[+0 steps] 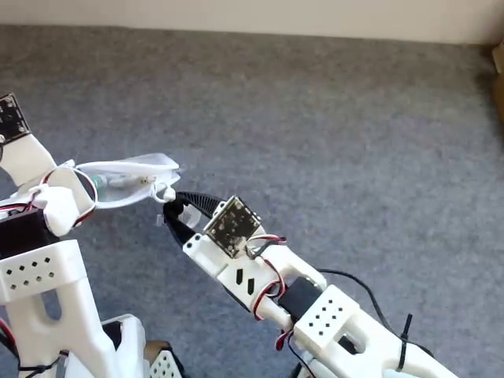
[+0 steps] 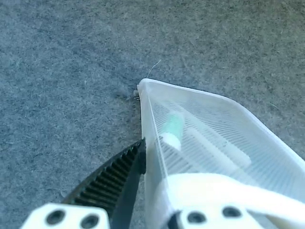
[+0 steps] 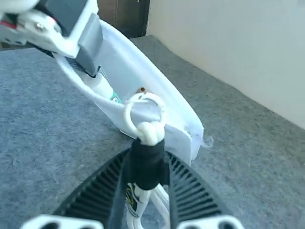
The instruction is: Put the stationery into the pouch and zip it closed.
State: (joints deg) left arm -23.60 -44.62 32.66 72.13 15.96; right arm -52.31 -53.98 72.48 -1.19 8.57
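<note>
the right claw (image 1: 177,209) pinched the zipper pull (image 3: 150,133) at the 3 o'clock end of the pouch (image 1: 126,175), the left claw (image 1: 79,190) clamping its 9 o'clock end.

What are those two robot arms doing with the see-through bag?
The left gripper holds the clear pouch, with stationery already inside. The right gripper is shut on the zipper pull at the pouch's end. The pouch's mouth looks open, so the zipping isn't done yet.
</note>
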